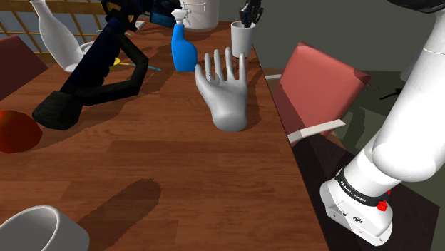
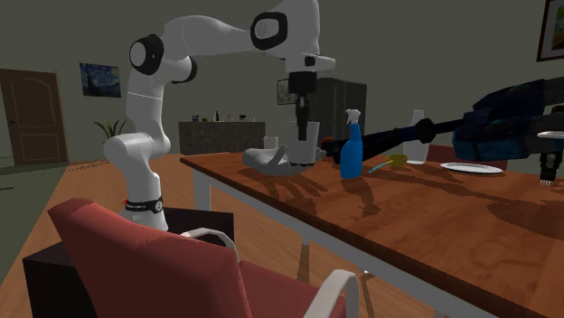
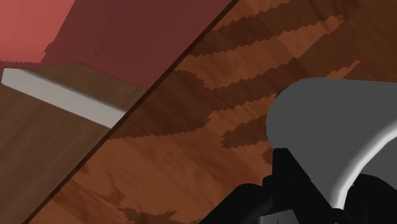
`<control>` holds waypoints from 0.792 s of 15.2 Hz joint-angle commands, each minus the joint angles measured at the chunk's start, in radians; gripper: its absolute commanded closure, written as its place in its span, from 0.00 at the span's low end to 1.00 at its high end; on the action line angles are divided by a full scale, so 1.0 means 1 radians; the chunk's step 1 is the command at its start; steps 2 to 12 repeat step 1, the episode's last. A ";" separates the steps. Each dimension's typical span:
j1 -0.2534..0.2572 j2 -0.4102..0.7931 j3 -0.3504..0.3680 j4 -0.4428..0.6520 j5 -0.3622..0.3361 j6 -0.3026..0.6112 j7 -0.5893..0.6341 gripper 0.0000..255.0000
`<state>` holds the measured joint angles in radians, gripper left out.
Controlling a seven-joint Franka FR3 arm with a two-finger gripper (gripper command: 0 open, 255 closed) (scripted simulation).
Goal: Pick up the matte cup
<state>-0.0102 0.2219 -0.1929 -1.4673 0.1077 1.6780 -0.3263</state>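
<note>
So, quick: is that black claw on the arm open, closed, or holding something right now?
The gripper: down at the rim of the white cup; open, closed or gripping cannot be told.

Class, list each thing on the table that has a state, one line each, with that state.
cup: upright, standing on the table.
hand: at the cup's mouth.
spray bottle: upright, nozzle on.
mannequin hand: lying flat on the table.
white bottle: standing.
mug: upright, mouth up.
</note>
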 commanded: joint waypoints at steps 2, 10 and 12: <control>0.000 0.000 0.000 0.009 0.000 -0.009 0.001 1.00; 0.000 0.000 0.000 0.009 0.000 -0.009 0.001 1.00; 0.000 0.000 0.000 0.009 0.000 -0.009 0.001 1.00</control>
